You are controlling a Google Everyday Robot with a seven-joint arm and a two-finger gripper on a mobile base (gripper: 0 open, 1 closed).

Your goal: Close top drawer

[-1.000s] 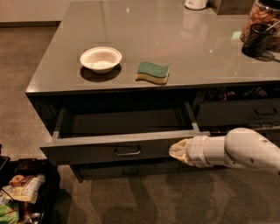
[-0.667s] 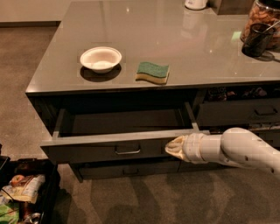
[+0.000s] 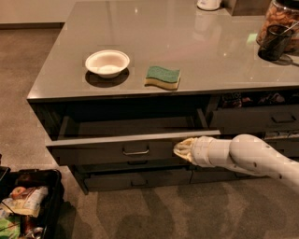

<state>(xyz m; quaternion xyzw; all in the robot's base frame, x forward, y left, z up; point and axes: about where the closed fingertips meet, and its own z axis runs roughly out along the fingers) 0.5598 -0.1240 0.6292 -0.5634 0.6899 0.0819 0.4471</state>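
Note:
The top drawer is a wide dark grey drawer under the left part of the counter. It stands pulled out, and its inside shows dark and empty. A small bar handle sits at the centre of its front panel. My gripper reaches in from the right on a white arm. It is shut, with its yellowish fingertips against the drawer's front panel, right of the handle and just below the top edge.
On the grey counter sit a white bowl, a green-yellow sponge, a dark cup and a jar. A lower drawer sits beneath. More drawers are at right. A black bin of items stands on the floor, bottom left.
My gripper has moved inward with the drawer front, pushing it. The drawer front sits slightly further in than a second ago.

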